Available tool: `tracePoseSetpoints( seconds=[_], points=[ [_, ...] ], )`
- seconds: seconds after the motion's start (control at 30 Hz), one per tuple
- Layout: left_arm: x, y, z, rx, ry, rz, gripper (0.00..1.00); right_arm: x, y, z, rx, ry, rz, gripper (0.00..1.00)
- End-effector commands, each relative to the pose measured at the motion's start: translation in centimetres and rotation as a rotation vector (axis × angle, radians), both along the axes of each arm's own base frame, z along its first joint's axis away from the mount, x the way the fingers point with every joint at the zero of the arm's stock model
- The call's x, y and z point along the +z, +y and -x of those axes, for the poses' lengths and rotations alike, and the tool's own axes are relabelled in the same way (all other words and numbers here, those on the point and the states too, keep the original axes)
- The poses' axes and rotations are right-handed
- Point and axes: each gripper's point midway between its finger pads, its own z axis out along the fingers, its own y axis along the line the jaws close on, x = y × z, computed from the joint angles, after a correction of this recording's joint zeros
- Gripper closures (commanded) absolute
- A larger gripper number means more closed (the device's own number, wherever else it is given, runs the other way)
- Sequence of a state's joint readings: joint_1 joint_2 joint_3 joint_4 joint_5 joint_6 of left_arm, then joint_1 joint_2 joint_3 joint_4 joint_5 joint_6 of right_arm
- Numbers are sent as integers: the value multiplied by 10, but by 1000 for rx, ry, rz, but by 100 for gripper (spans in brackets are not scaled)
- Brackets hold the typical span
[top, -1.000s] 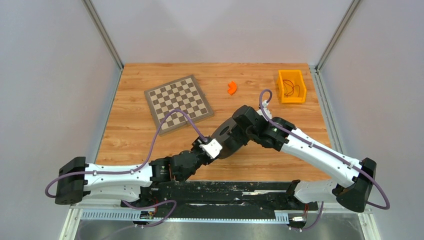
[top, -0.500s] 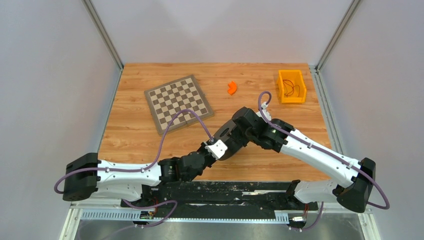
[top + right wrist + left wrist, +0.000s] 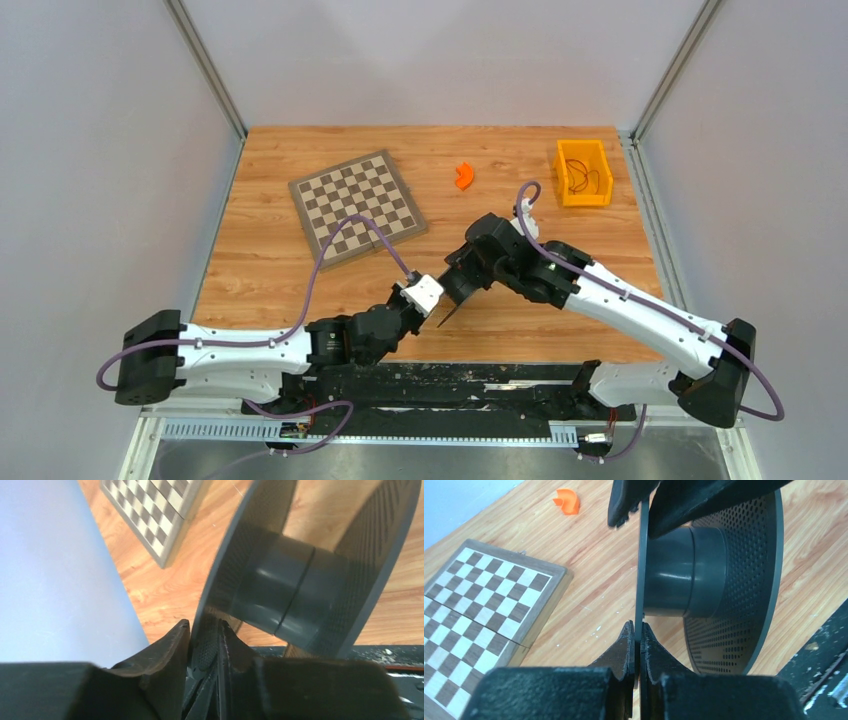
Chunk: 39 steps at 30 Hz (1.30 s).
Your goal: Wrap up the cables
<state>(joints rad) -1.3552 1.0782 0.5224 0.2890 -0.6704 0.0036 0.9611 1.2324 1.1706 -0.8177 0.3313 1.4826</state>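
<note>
**Hold, near to far**

1. The left tool [image 3: 637, 630] is fully closed. It pinches the thin rim of one perforated flange of the dark grey spool [image 3: 684, 575]. The flange stands on edge and the hub lies roughly level. The spool appears to be carried above the counter [image 3: 270, 260].
2. The right tool [image 3: 202, 627] straddles the same flange at the opposite part of its rim. Its jaws stand slightly parted about the rim. Whether they press on it cannot be told.
3. Judgement: gripping one flange by its rim steadies the spool and leaves the hub exposed for winding. It may equally be a hand-over between the tools.
4. The hub is bare in both wrist views, with no wire on it.
5. Beyond the spool, the chessboard [image 3: 357, 205] lies flat at centre left. A small orange piece [image 3: 464, 176] lies farther back. Neither touches the spool.
6. The cable [image 3: 578, 178], a thin dark red wire, lies in loose loops inside the yellow bin [image 3: 588, 201] at the far right of the counter. It is well apart from both tools. Judgement: wrapping has not yet begun.

**Arm pose**

- Left arm: the upper link lies low along the near edge, and the forearm angles inward to near centre.
- Right arm: it extends diagonally from the near right corner, with the wrist folded back toward the left tool.
- The two tools meet nose to nose over the near centre.
</note>
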Motion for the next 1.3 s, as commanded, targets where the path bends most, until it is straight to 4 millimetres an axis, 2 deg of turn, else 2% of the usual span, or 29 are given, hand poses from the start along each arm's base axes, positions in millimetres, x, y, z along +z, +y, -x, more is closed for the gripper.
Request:
tracePoseSetpoints(
  seconds=[0.0, 0.1, 0.2, 0.33, 0.37, 0.4, 0.43, 0.47, 0.5, 0.6, 0.63, 0.67, 0.7, 0.87, 0.97, 1.03, 1.13, 1.27],
  points=[
    [41, 8, -7, 93, 39, 210, 100, 41, -19, -17, -36, -194, -11, 66],
    [43, 11, -12, 114, 66, 229, 100, 51, -26, -19, -35, -242, 2, 50],
    [39, 17, -18, 149, 91, 216, 100, 62, -34, -21, -26, -296, 32, 43],
    [39, 27, -28, 179, 128, 212, 100, 86, -47, -26, 27, -450, 115, 41],
    [39, 34, -35, 203, 144, 206, 100, 93, -49, -28, 63, -506, 151, 41],
    [46, 31, -35, 185, 173, 241, 100, 102, -49, -28, 105, -567, 179, 40],
    [42, 39, -41, 210, 197, 226, 100, 110, -48, -28, 161, -631, 212, 41],
    [48, 40, -44, 196, 225, 256, 100, 118, -48, -27, 196, -687, 234, 40],
    [46, 40, -40, 172, 253, 243, 100, 128, -51, -27, 216, -742, 250, 41],
    [55, 45, -44, 165, 292, 245, 100, 142, -59, -23, 260, -844, 301, 42],
    [50, 46, -41, 150, 317, 218, 100, 143, -60, -21, 277, -875, 307, 42],
    [54, 48, -44, 148, 319, 215, 99, 144, -60, -19, 296, -910, 315, 43],
    [49, 48, -40, 123, 349, 186, 98, 141, -60, -18, 315, -933, 330, 43],
    [50, 60, -40, 102, 387, 131, 96, 123, -62, -23, 352, -953, 427, 43],
    [43, 64, -37, 95, 420, 52, 97, 135, -47, -9, 479, -1025, 385, 41],
    [36, 69, -39, 121, 431, 10, 98, 142, -43, -6, 498, -1066, 367, 40],
    [25, 71, -40, 130, 443, -25, 98, 136, -40, -15, 521, -1068, 443, 40],
    [22, 69, -42, 127, 454, -46, 90, 121, -42, -34, 502, -1009, 524, 40]
  ],
)
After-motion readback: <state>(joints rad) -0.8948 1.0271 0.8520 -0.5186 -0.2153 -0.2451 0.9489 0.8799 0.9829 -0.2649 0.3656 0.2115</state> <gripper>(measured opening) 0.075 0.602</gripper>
